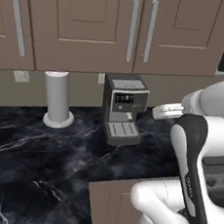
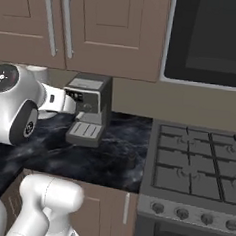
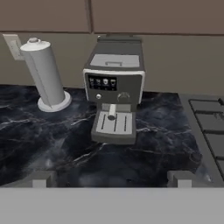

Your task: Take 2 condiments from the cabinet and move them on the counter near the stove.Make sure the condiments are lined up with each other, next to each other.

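The brown wall cabinet [image 1: 88,28] [image 2: 109,29] hangs above the counter, and its doors are shut, so the condiments are hidden. Below it runs the black veined counter [image 1: 36,155] [image 2: 106,162] [image 3: 48,140]. The dark grey stove [image 2: 196,166] [image 3: 210,127] adjoins the counter on the right. My gripper [image 3: 110,179] is open with nothing between its fingertips [image 3: 39,178]. It hovers over the counter's front part and faces the back wall. The white arm reaches forward at about counter-appliance height, well below the cabinet doors.
A grey coffee machine [image 1: 124,108] [image 2: 89,115] [image 3: 114,98] stands at the back of the counter, straight ahead of my hand. A white paper towel roll [image 1: 59,98] [image 3: 46,74] stands left of it. A dark microwave [image 2: 211,37] hangs over the stove.
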Available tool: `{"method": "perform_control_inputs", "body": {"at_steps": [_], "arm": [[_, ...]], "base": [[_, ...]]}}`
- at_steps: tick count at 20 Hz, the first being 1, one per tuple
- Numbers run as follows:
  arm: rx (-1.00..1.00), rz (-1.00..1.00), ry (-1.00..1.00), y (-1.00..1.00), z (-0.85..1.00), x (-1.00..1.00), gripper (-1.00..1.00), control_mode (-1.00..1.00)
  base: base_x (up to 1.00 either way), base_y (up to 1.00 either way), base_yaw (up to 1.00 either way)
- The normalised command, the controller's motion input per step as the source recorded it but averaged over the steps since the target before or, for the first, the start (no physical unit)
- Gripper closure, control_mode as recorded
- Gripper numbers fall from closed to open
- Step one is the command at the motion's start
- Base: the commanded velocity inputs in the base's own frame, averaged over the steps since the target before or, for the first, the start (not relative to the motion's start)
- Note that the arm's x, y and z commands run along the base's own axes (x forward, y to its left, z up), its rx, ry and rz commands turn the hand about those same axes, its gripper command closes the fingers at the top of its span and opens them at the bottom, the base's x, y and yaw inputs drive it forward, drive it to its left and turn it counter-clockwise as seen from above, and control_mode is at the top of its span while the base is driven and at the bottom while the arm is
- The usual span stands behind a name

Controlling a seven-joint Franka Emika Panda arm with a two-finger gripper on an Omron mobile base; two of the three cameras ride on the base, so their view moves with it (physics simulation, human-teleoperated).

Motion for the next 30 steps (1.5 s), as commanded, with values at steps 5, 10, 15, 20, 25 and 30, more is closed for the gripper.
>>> {"method": "perform_control_inputs", "body": {"at_steps": [5, 10, 15, 20, 25, 30], "arm": [[0.0, 0.0, 0.0, 0.0, 0.0, 0.0, -1.0, 1.0], [0.0, 0.0, 0.0, 0.0, 0.0, 0.0, -1.0, 1.0], [0.0, 0.0, 0.0, 0.0, 0.0, 0.0, -1.0, 1.0], [0.0, 0.0, 0.0, 0.0, 0.0, 0.0, -1.0, 1.0], [0.0, 0.0, 0.0, 0.0, 0.0, 0.0, -1.0, 1.0], [0.0, 0.0, 0.0, 0.0, 0.0, 0.0, -1.0, 1.0]], "base": [[-1.0, -0.19, -0.08], [-0.35, -0.85, -0.07], [0.0, -1.0, -0.15], [-0.09, -0.99, -0.13], [-0.49, -0.71, -0.07], [-0.77, -0.38, -0.03]]}}
